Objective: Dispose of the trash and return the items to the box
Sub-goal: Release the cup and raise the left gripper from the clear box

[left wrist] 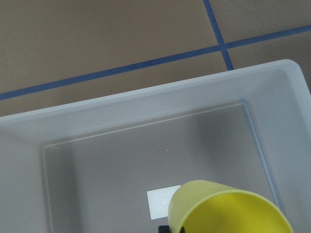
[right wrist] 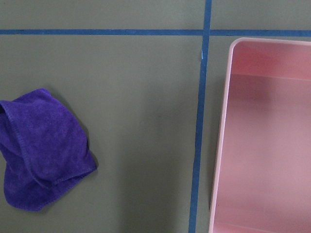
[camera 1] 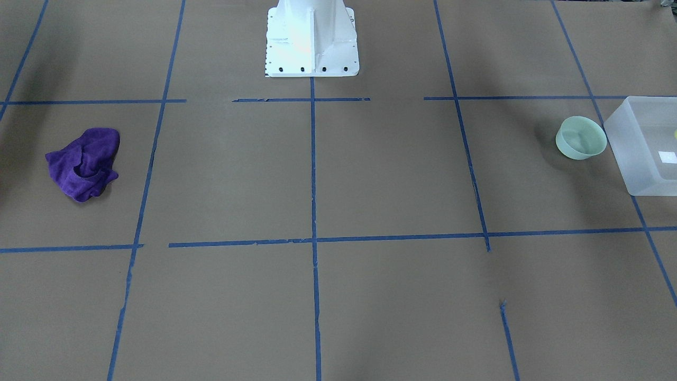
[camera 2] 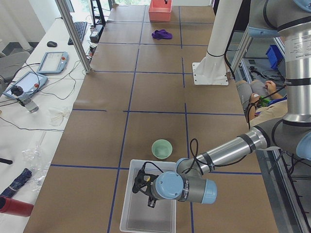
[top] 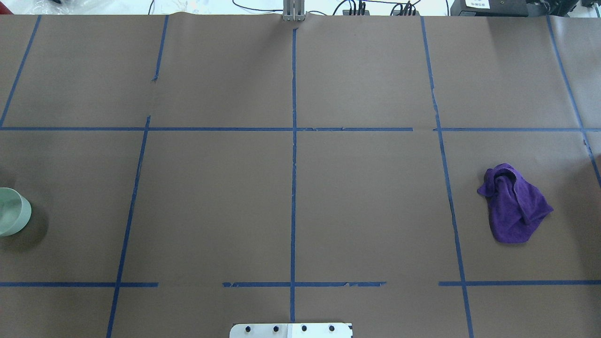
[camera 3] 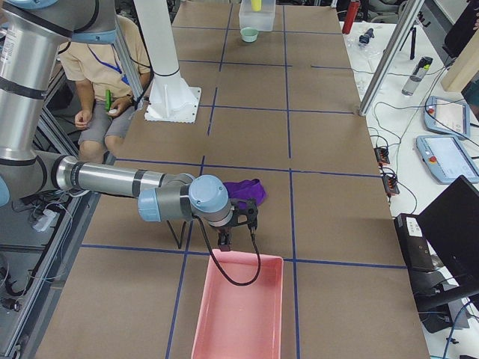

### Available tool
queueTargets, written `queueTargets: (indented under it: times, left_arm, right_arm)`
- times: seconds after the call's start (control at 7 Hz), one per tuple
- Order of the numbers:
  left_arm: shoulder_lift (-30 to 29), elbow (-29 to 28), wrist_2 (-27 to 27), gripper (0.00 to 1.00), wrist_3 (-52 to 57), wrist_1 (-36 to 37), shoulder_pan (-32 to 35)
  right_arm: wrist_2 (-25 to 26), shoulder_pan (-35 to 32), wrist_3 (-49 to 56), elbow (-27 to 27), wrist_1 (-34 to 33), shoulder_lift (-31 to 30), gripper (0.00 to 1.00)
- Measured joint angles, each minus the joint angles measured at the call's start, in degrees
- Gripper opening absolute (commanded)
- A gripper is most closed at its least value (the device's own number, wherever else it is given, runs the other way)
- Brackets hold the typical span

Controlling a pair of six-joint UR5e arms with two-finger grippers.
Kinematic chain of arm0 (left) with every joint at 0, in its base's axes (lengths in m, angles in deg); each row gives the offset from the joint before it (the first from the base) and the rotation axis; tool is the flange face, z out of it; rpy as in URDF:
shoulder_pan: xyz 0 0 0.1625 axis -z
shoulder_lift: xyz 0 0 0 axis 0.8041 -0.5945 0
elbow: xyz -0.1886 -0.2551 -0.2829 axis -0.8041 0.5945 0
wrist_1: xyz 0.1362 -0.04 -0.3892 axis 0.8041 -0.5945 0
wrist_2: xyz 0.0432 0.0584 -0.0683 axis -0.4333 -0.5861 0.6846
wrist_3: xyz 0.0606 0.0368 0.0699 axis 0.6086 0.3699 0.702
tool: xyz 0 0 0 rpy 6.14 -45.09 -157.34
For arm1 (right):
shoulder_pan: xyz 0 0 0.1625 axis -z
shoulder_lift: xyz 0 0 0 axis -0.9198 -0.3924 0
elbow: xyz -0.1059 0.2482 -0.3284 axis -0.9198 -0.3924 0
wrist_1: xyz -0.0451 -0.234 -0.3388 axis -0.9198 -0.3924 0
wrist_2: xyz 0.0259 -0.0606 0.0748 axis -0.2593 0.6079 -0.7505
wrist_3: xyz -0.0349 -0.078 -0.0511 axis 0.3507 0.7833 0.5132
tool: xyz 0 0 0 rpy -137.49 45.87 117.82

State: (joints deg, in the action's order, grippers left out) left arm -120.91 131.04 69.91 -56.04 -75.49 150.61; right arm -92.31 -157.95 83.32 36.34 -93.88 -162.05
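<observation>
Brown paper covers the table point(top: 211, 197), cut into squares by blue tape point(top: 294, 188). The robot's white pedestal point(camera 1: 311, 37) stands at one long edge. Beside the table are a seated operator point(camera 3: 101, 67) and a side desk with tablets point(camera 3: 449, 153).

The overhead and front-facing views show no arms. The overhead view catches only the purple cloth point(top: 514, 204) on the right and the mint-green bowl point(top: 11, 211) cut off at the left edge. The front-facing view adds part of the box point(camera 1: 642, 159) just beside the bowl, apart from it.

Only the side views show the arms. The left gripper point(camera 2: 151, 204) hangs over the box, and the right gripper point(camera 3: 224, 243) points down between the cloth and the near-side pink tray point(camera 3: 239, 310). The fingers of the left gripper are nearly together, but I cannot tell from these views whether those of the right gripper are apart or together.

In the left wrist view the yellow cup point(left wrist: 228, 208) sits low in frame, mouth toward the camera, over the box's floor by the white label point(left wrist: 163, 204). It is held by the left gripper. The right wrist view shows the cloth well apart from the tray.
</observation>
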Motion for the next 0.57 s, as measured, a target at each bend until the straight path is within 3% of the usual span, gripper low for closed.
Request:
queueTargets:
  times: [0.29, 0.43, 0.57]
  left_arm:
    - [-2.44, -0.84, 0.79, 0.4, -3.6, -0.2, -4.75]
    - [-4.0, -1.65, -0.35, 0.48, -4.69, -0.35, -6.49]
    - [-5.15, -2.29, -1.55, 0.49, -5.14, -0.42, -7.34]
  right_arm:
    - [0.0, 0.0, -0.21, 0.0, -0.08, 0.01, 1.0]
    - [0.0, 0.0, -0.27, 0.0, -0.13, 0.01, 1.0]
    - [-0.02, 0.0, -0.35, 0.0, -0.16, 0.03, 1.0]
